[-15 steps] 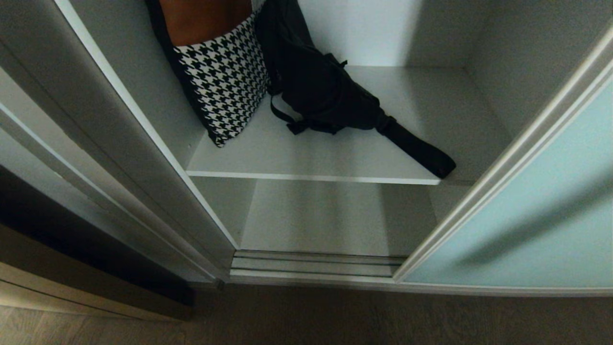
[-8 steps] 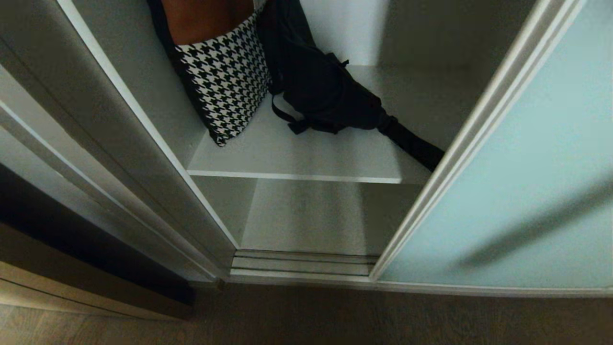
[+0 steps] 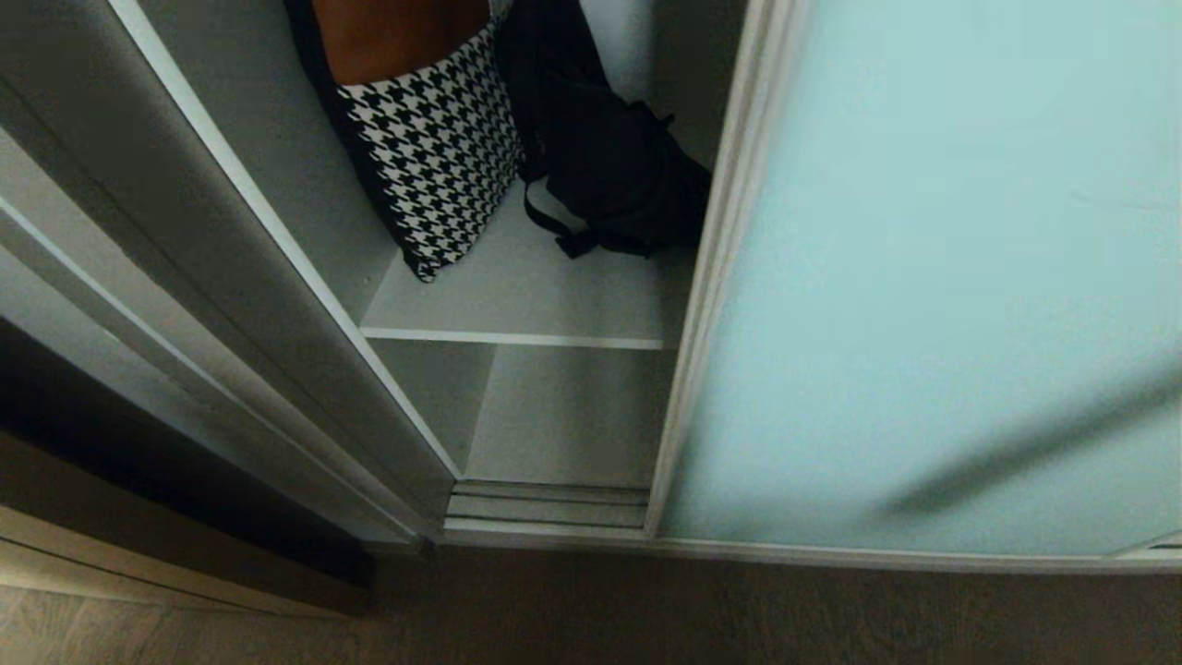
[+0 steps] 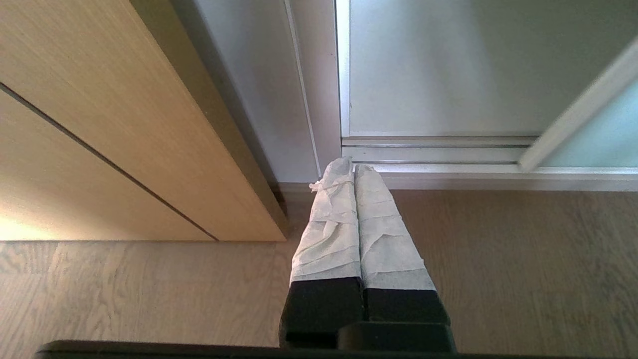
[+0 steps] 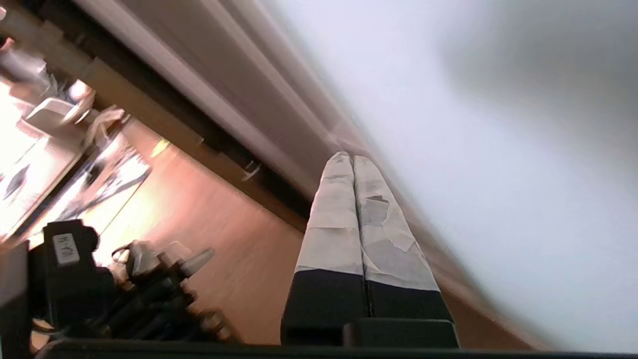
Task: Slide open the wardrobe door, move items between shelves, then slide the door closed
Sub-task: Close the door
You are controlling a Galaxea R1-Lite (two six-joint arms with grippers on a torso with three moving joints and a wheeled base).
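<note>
1. The right gripper (image 5: pixel 353 162) has its two tape-wrapped fingers pressed together with nothing between them, and it lies close along the pale face of the sliding wardrobe door (image 3: pixel 923 277); whether the tips touch the glass cannot be told.
2. The left gripper (image 4: pixel 353 169) is likewise closed and empty, hanging low over the wooden floor (image 4: pixel 498 259), with its tips pointing at the foot of the wardrobe near the door's bottom rail.
3. The sliding wardrobe door covers most of the opening, with a gap left beside its silver-white frame edge.
4. Through that gap beside the door, the upper shelf (image 3: pixel 517 296) shows, carrying both bags.
5. The houndstooth bag (image 3: pixel 434 157) stands tilted at the far side of the gap from the door, leaning on the wardrobe's inner wall, orange-brown inside showing at the top.
6. The black pouch bag (image 3: pixel 609 175) lies between the houndstooth bag and the door, touching the former, with its near end hidden behind the door frame.
7. The lower shelf (image 3: pixel 563 416) sits under the upper one, beside the door's edge.
8. The ribbed floor track (image 3: pixel 545 503) runs out from under the door's edge.
</note>
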